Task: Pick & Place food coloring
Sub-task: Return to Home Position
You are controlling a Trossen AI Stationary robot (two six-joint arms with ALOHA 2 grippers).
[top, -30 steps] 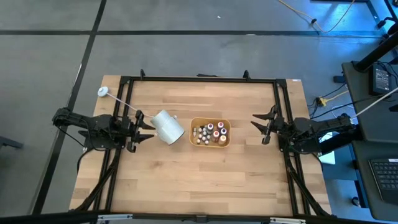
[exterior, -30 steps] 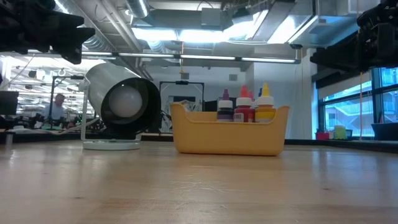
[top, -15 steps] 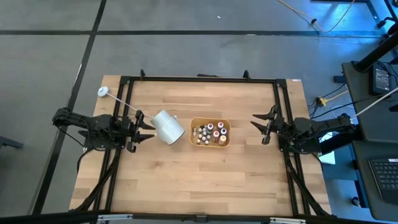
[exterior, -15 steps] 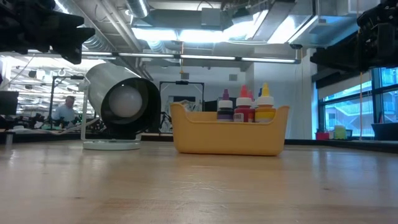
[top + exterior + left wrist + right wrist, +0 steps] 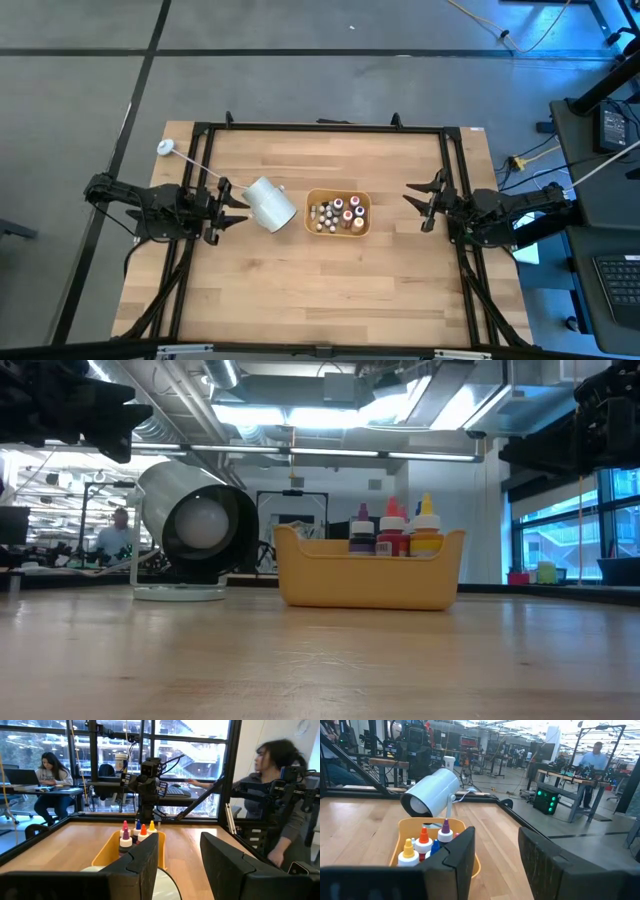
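Several tiny food coloring bottles [image 5: 336, 213] with white, red, purple, blue and orange caps stand upright inside the yellow-orange tray [image 5: 362, 226] in the middle of the table; they also show in the low view [image 5: 393, 531], the left wrist view [image 5: 135, 834] and the right wrist view [image 5: 424, 846]. My left gripper [image 5: 233, 205] hovers open at the table's left edge, beside the white lamp [image 5: 270, 203]. My right gripper [image 5: 417, 205] hovers open at the right edge, well clear of the tray.
The large white cylindrical lamp [image 5: 192, 525] is tilted on a thin stand [image 5: 180, 592] just left of the tray. A black frame [image 5: 320, 127] rims the wooden table. Bare wood [image 5: 320, 290] spreads toward the near edge. People sit and stand beyond the table [image 5: 272, 795].
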